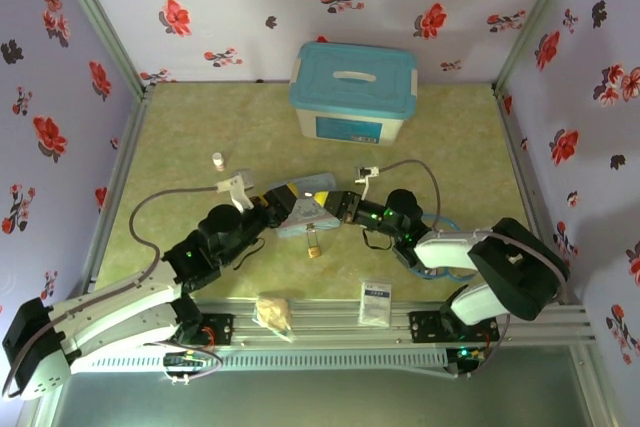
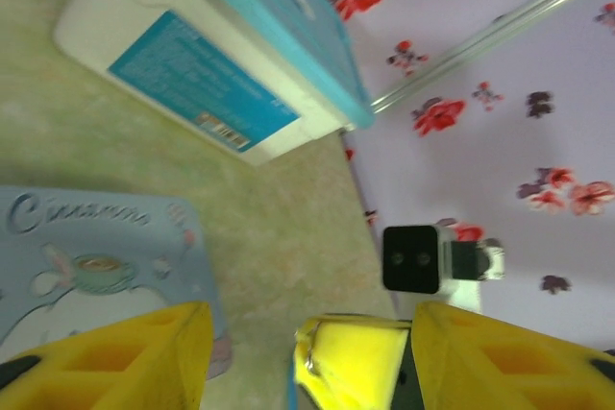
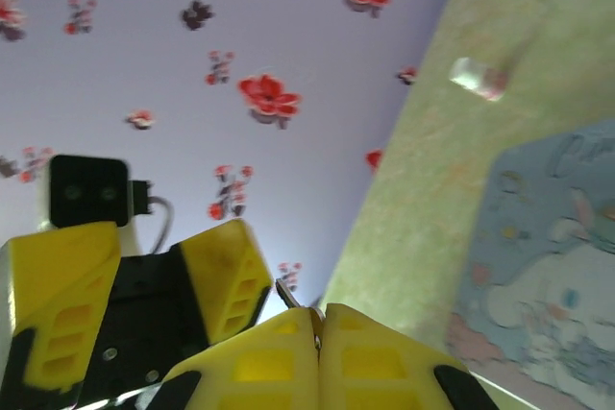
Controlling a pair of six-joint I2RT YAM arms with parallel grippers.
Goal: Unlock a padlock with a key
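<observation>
My two grippers meet tip to tip over the pastel cartoon tin. Shut tight, the right gripper pinches the key, whose thin metal tip pokes out above the yellow fingertips. My left gripper is open, its yellow fingers standing either side of the right gripper's closed fingertips without touching them. The padlock, a tiny brass block, lies on the green mat just in front of the tin, below both grippers.
A white box with a blue lid stands at the back centre. A small white bottle stands left of the tin. Two small packets lie by the front rail. Flowered walls enclose the mat.
</observation>
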